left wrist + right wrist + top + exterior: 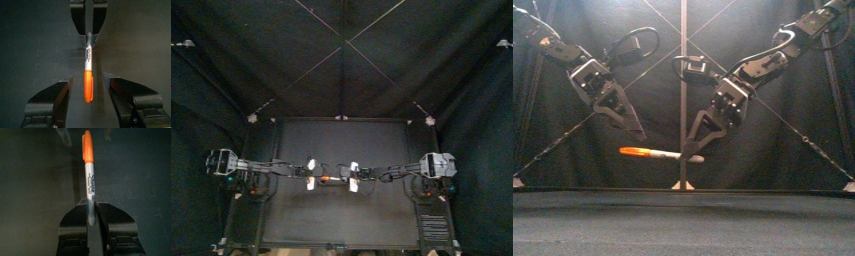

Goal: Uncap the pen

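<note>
Just gotta squeeze the spread-open left gripper (89, 82) square onto the orange cap (87, 91), with the right gripper (90, 203) clamped on the marker pen (663, 153) midair over the table (684, 222), then pull straight apart.

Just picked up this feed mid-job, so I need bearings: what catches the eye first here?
A pen hangs level in the air over the middle of the table, its bare end pinched in the right gripper. Its orange cap points at the left gripper, whose open jaws sit either side of the cap without closing on it.
</note>
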